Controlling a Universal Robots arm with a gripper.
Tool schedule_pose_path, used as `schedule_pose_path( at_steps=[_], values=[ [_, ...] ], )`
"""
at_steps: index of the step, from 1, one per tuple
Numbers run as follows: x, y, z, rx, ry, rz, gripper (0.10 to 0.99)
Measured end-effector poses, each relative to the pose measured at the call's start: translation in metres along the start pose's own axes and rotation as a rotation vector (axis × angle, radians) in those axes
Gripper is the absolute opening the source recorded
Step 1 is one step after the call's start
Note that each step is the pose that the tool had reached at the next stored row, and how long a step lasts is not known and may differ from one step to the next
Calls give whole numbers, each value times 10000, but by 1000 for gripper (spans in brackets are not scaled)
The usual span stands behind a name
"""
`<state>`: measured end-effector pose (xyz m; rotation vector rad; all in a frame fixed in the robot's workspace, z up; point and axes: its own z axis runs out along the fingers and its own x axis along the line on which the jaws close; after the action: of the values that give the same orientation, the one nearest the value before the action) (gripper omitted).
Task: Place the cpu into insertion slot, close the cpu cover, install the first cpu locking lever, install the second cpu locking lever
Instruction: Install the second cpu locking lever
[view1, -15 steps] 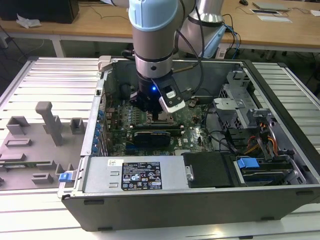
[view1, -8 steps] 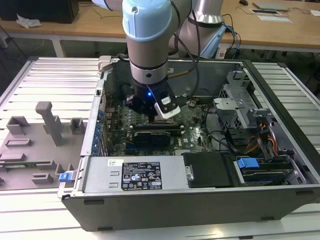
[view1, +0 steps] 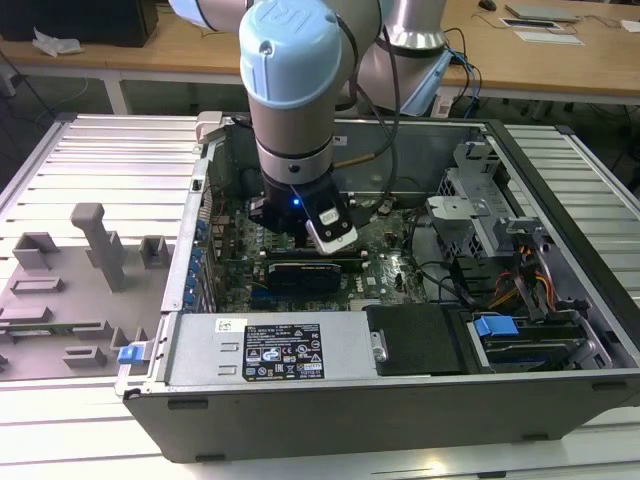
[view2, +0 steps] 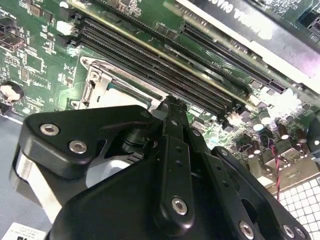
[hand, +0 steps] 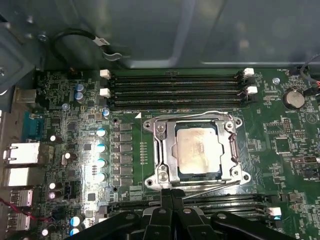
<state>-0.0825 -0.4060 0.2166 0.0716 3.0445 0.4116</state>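
Note:
In the first wrist view the cpu lies flat in the insertion slot, its pale metal top showing through the window of the cpu cover. The cover lies down over it. One thin wire locking lever runs along one side of the socket, and a second lever runs slightly slanted along the opposite side. My gripper is shut with nothing between its fingers, its tip just beside that second lever. In the second wrist view the gripper hovers at the socket's edge.
The arm's wrist hangs inside an open computer case over the green board. Long memory slots flank the socket. Cables and drive bays crowd the exterior view's right.

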Motion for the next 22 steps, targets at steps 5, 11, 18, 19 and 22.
schedule_pose_path(
  at_steps=[5, 11, 18, 19, 22],
  values=[
    [27, -43, 77, -301, 15, 12, 106],
    [87, -62, 151, -467, 23, 17, 106],
    [117, -35, 195, -537, 27, 16, 106],
    [120, -32, 198, -538, 27, 16, 106],
    [135, -21, 218, -533, 28, 14, 106]
  ],
)
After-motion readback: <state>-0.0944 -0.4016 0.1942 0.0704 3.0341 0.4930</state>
